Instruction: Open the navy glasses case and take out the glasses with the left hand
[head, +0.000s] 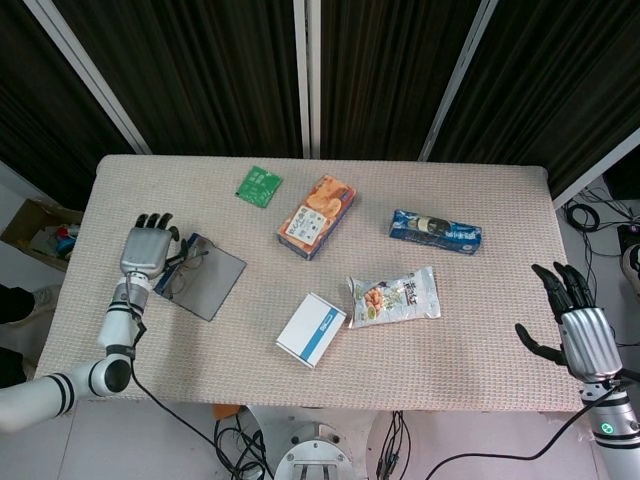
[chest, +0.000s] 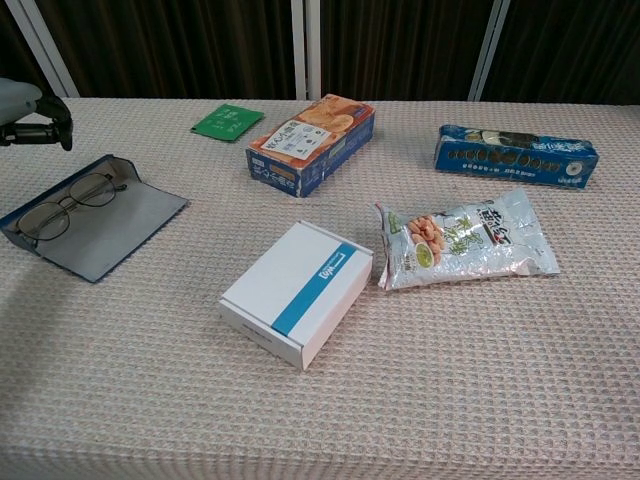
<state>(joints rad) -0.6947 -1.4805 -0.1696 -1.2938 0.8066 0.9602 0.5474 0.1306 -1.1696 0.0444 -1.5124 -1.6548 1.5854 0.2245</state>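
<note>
The left robot hand (head: 144, 250) is raised at the far left of the worktop (head: 480, 370), just beside the navy glasses case (chest: 120, 225) on its outer side; its fingers are spread upward and it holds nothing; in the chest view its dark fingers and part of its grey hand show at the left edge, above the case and apart from it. The case lies opened out flat, its grey lining facing up; the glasses (chest: 62, 208) rest in it on the half nearer the left robot hand, lenses toward the front edge of the worktop, not touched by the hand. Beyond the case, toward the back of the worktop, lies a green packet (head: 259, 185); to the case's right and somewhat further back stands an orange snack box (head: 316, 216); to its right and nearer the front sits a white box with a blue stripe (head: 311, 329), and just beside that box a silvery bag of snacks (head: 394, 296); well to the right of the case, past the orange box, lies a blue biscuit pack (head: 435, 231). The right robot hand (head: 577, 324) hangs off the worktop's right front corner, far from the case; its fingers are apart and empty.
</note>
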